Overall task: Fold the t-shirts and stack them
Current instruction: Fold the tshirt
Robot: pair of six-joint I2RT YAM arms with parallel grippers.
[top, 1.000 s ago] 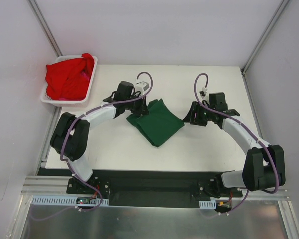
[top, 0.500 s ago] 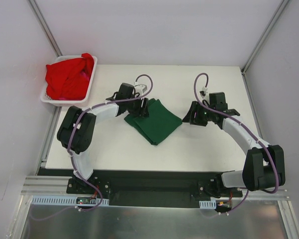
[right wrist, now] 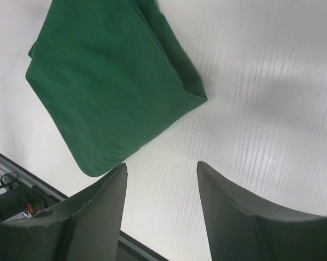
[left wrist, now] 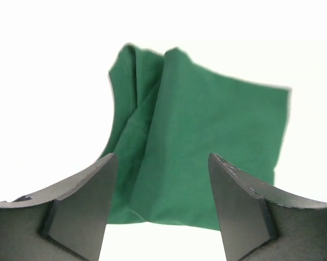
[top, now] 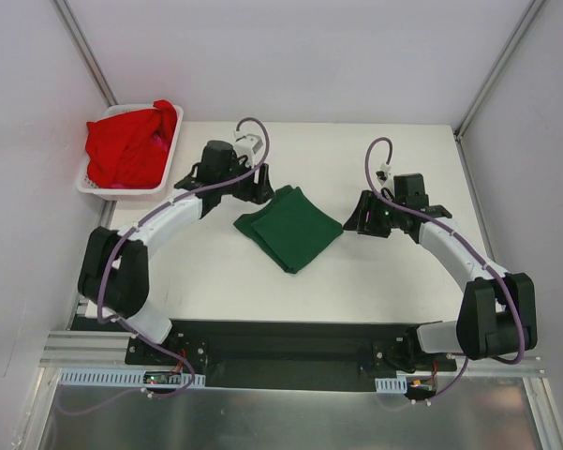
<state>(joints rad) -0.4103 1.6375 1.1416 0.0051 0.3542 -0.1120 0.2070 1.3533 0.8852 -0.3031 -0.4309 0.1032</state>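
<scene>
Red t-shirts (top: 126, 145) heaped in the white basket (top: 167, 161) at the far-left corner lie to the left of the left gripper (top: 260, 190), which is empty with its jaws apart, as is the right gripper (top: 361, 217), and the folded green t-shirt (top: 290, 228) lies between them.

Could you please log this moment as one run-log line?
green t-shirt: folded on table | red t-shirts: heaped in basket | left jaws: open, empty | right jaws: open, empty

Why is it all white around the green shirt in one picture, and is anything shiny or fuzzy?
Left wrist view: the table is blown out to pure white around the green t-shirt, its far edge a bit soft. Right wrist view: streaky glare on the table. Top external view: even light, sharp, faint shadows.
</scene>
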